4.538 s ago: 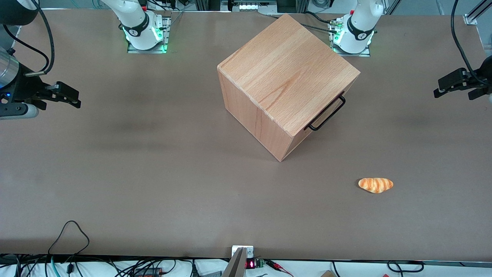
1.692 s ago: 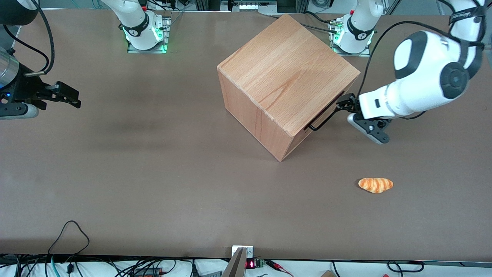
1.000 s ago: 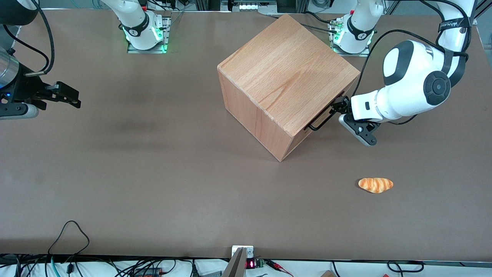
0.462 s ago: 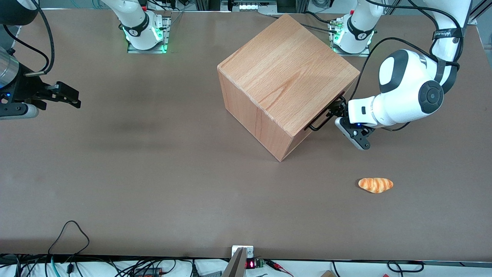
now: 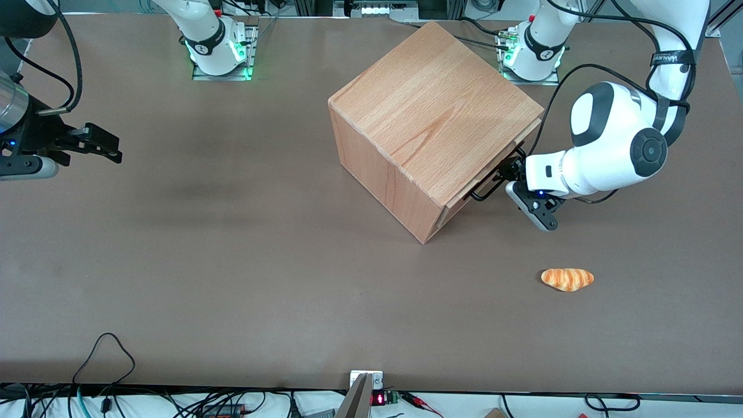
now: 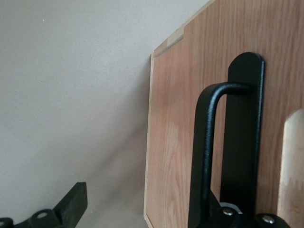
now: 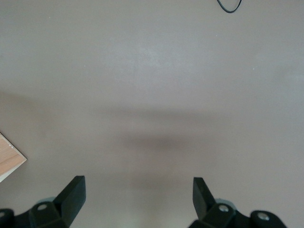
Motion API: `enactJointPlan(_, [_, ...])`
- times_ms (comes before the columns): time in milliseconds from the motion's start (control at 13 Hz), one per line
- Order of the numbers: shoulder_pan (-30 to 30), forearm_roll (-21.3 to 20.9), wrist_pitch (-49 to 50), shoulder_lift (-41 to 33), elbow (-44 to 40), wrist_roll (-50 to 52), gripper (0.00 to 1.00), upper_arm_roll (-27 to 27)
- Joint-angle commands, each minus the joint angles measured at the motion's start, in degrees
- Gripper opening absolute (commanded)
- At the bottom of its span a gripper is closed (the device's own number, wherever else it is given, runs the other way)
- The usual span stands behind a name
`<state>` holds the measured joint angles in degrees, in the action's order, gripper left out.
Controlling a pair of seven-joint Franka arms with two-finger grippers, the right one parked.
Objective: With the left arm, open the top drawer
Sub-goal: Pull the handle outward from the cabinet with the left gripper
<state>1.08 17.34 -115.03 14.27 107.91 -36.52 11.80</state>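
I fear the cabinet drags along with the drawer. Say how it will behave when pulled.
The cabinet looks solid and broad-based, so probably stays put. The handle, hooked by the open pincer, looks like a thick metal bar, unlikely to bend. The drawer is slightly out, so likely slides freely.

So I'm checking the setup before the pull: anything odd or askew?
Nothing damaged. The cabinet sits cornerwise on the table, the gripper is at the top drawer's handle, and a bread roll lies loose nearby.
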Motion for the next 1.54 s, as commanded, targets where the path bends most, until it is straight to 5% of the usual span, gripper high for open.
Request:
enactJointPlan(0, [-1.8, 0.7, -1.2, 0.8, -0.3, -2.0, 1.0, -0.3])
enactJointPlan(462, [-5.1, 0.4, -12.1, 3.6, -0.9, -9.7, 1.0, -4.9])
enactJointPlan(1462, [-8.1, 0.8, -11.8, 4.1, -11.1, -5.3, 1.0, -7.9])
